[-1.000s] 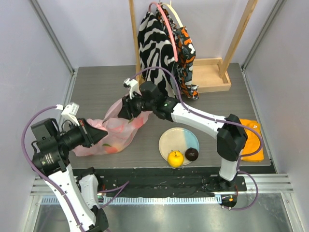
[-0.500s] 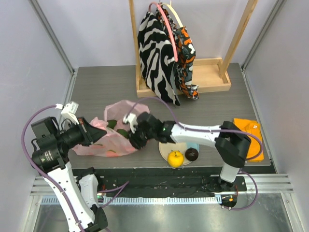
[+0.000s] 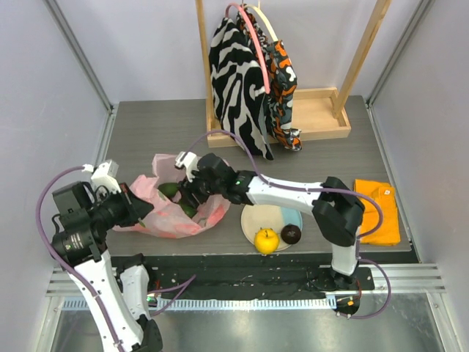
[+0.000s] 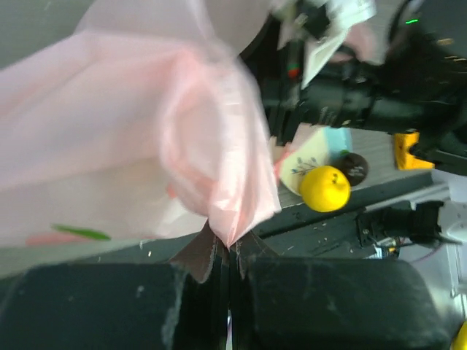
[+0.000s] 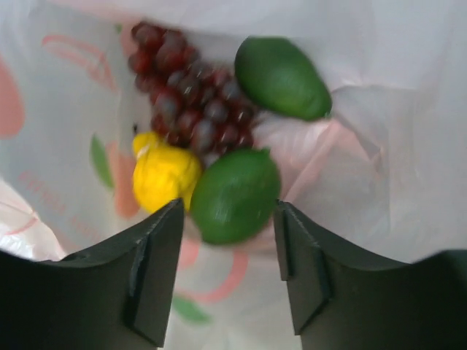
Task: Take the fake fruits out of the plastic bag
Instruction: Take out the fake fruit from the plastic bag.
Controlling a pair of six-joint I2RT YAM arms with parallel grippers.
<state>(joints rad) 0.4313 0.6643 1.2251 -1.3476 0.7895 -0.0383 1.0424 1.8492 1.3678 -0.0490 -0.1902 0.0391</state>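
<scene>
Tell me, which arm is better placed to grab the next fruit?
The right: its open claw is inside the plastic bag, aimed at the lime; the left claw is pinching the bag.

Dark grey wood-grain table [image 3: 146, 132]. Wooden rack [image 3: 322, 114] at far edge, right of centre: shallow tray base, uprights rising out of frame. Zebra-striped cloth bag [image 3: 233, 81] hangs on rack, lower end close to tabletop. Orange-and-black patterned bag [image 3: 282, 92] hangs touching its right side. Round cream-and-blue plate [image 3: 264, 218] close to near edge, about centre. Folded orange cloth [image 3: 385, 213] at right edge, toward near-right corner, well apart from plate.
</scene>
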